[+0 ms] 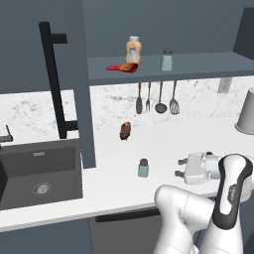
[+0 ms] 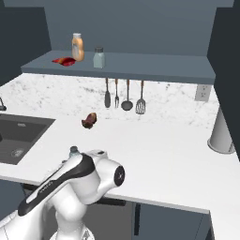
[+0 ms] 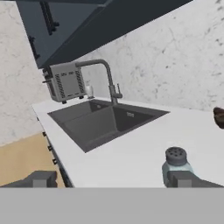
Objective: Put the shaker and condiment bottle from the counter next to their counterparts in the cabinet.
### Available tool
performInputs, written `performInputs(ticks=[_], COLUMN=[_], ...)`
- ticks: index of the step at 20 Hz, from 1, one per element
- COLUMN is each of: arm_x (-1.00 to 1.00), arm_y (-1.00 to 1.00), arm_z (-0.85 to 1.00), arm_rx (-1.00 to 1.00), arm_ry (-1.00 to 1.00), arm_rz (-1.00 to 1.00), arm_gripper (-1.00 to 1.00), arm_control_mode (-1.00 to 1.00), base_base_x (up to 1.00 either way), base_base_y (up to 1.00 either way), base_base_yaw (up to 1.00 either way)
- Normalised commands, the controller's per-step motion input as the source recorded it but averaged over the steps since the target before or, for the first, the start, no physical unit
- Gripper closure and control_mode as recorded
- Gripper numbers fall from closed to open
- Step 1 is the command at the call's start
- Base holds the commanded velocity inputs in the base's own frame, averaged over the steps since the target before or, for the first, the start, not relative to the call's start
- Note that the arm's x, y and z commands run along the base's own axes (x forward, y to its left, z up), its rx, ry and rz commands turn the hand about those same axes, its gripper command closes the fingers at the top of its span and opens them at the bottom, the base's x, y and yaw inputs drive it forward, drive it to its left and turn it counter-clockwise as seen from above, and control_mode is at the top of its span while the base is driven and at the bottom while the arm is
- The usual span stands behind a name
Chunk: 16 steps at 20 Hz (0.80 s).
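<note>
A small pale shaker point(image 1: 143, 168) with a dark cap stands on the white counter point(image 1: 114, 183), right of the sink. My gripper point(image 1: 181, 167) hovers open just to its right, fingers pointing at it. In the hand view the shaker point(image 3: 176, 162) sits beside the right fingertip point(image 3: 183, 178), not between the jaws. The red item point(image 1: 122, 67) lies on the cabinet shelf point(image 1: 203, 64) next to the orange white-capped bottle point(image 1: 133, 49). A second shaker point(image 1: 167, 60) stands further right on that shelf. From the right base view, my arm hides most of the counter shaker point(image 2: 73, 151).
The open cabinet door point(image 1: 82, 99) with its black bar handle point(image 1: 53, 79) hangs left of the shaker, over the dark sink point(image 1: 39, 173). A brown lump point(image 1: 125, 130) lies behind on the counter. Utensils point(image 1: 156, 99) hang on the wall; a grey canister point(image 1: 246, 111) stands far right.
</note>
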Motion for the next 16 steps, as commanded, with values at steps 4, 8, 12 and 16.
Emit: performInputs(ticks=[4, 8, 12, 16], arm_x=[0.0, 0.0, 0.11, 0.3], arm_y=[0.28, 0.21, 0.27, 0.44], arm_z=[-0.36, -0.44, -0.35, -0.27], arm_rx=[-0.1, -0.1, -0.06, -0.06], arm_ry=[-0.03, -0.15, -0.1, -0.01], arm_rz=[-0.06, -0.05, -0.08, -0.08], arm_gripper=[-1.0, -1.0, -1.0, -1.0], arm_control_mode=[-1.0, -1.0, -1.0, -1.0], base_base_x=[0.0, 0.0, 0.0, 0.0], base_base_y=[0.0, 0.0, 0.0, 0.0], base_base_yaw=[0.0, 0.0, 0.0, 0.0])
